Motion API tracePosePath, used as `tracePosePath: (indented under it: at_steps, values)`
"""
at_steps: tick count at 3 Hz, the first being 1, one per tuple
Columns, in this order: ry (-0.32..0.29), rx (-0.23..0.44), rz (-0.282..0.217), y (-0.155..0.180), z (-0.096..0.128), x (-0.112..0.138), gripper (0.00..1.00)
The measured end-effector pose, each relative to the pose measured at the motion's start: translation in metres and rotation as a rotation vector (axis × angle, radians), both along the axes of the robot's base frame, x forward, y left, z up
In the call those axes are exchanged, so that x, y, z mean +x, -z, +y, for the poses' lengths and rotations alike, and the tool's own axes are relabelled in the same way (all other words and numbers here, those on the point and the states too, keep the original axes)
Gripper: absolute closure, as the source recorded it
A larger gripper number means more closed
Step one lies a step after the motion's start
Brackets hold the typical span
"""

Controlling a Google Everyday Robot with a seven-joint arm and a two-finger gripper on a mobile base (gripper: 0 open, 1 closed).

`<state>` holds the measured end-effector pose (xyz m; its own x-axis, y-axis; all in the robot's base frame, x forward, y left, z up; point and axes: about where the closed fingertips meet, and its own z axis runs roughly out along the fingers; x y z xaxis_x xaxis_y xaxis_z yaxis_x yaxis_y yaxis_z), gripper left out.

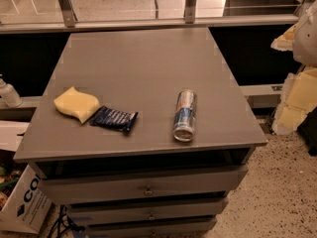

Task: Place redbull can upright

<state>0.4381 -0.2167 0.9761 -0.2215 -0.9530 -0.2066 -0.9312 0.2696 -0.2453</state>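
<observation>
The redbull can [184, 116] lies flat; claw partly in view.

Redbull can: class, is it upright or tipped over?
Tipped: the redbull can lies on its side, one round end facing the camera. The gripper is partly in view.

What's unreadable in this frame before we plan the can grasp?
- Hand: open, partly outside the camera view.
- Redbull can, lying on the cabinet top: underside hidden by its own body, label blurred.
- Dark wrapper: print too small.
- Box, bottom left: lettering partly hidden.
</observation>
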Motion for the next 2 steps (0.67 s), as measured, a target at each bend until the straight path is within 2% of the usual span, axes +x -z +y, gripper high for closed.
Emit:
tracePosePath:
  at_steps: [1,2]
  values:
    - [0.000,0.000,0.000,0.0000,0.0000,0.0000,0.00]
    - [-0.056,-0.010,-0.010,-0.0003,0.0037,0.0062,0.00]
